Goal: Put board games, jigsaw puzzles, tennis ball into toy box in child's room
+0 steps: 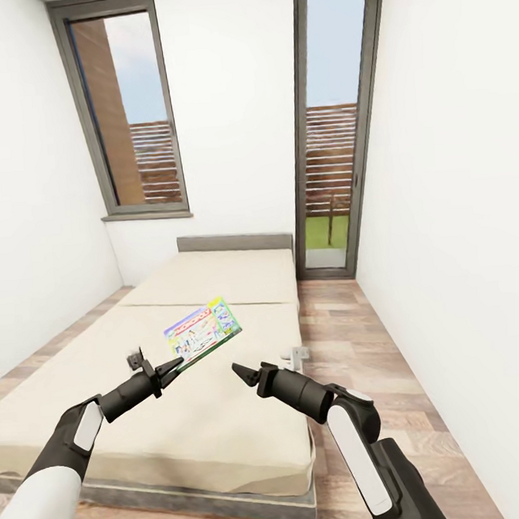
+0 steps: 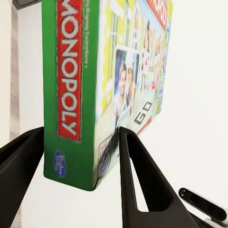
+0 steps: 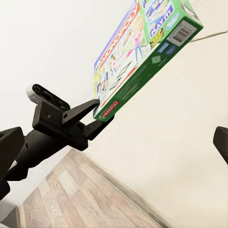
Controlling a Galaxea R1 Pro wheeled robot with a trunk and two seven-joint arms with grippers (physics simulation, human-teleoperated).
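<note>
A board game [image 1: 203, 331], a flat green Monopoly box with a colourful lid, hangs tilted just above the beige bed [image 1: 214, 278]. My left gripper [image 1: 174, 366] is shut on the box's near corner. In the left wrist view the two black fingers [image 2: 137, 171] clamp the green lettered edge of the board game [image 2: 71, 71]. From the right wrist view the board game [image 3: 142, 57] sticks up from the left gripper [image 3: 97, 114]. My right gripper [image 1: 240, 371] hovers open over the mattress, a short way right of the box, with nothing between its fingers.
The bed fills the left and middle of the narrow white-walled room, its grey headboard [image 1: 235, 242] against the far wall. A strip of wood-plank floor [image 1: 350, 338] runs along its right side to a tall glass door [image 1: 332, 130]. A grey-framed window [image 1: 125, 106] sits at the far left.
</note>
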